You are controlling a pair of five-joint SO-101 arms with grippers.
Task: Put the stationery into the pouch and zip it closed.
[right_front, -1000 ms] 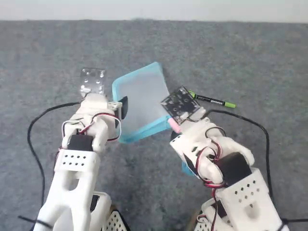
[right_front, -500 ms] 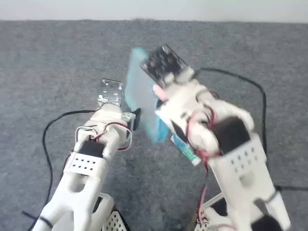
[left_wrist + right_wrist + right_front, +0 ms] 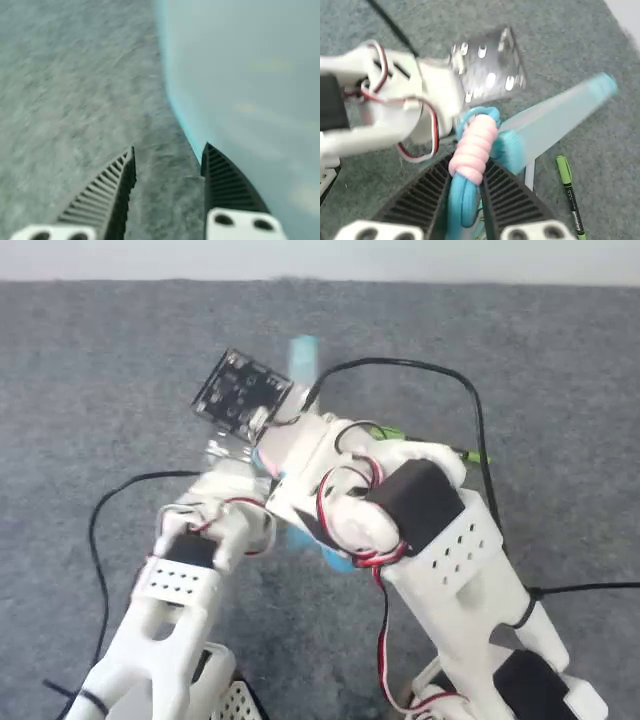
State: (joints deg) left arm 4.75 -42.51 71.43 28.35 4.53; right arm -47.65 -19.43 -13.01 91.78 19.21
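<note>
Your right gripper (image 3: 470, 165) is clenched on the pink knotted pull (image 3: 475, 145) at one end of the pouch (image 3: 555, 120). Both ribbed fingers press against the sides of the pull. A blue loop (image 3: 465, 200) threaded through the pull runs back between those fingers. From the pull, the pouch stretches away as a narrow translucent wedge with blue trim. In the high view the pouch (image 3: 303, 352) appears nearly edge-on, as a thin blue strip beyond your right arm, which crosses over it.

Your left gripper (image 3: 169, 150) is released, with its two dark fingers partly open and only grey mat (image 3: 65, 90) showing between them. One fingertip (image 3: 215, 165) sits right at the pouch's blue edge, but you cannot tell whether it touches. The frosted face of the pouch (image 3: 250, 75) rises just beside that finger. In the right wrist view the left arm (image 3: 375, 115) sits close against the pull end of the pouch. Its bare circuit board (image 3: 487, 65) lies just beyond the pull.

The green pen (image 3: 568, 190) lies on the mat outside the pouch, near its pull end, on the side away from the left arm. In the high view the pen (image 3: 474, 454) shows past the right arm, apart from the pouch. The pictures do not tell you whether the zip is open or closed.
</note>
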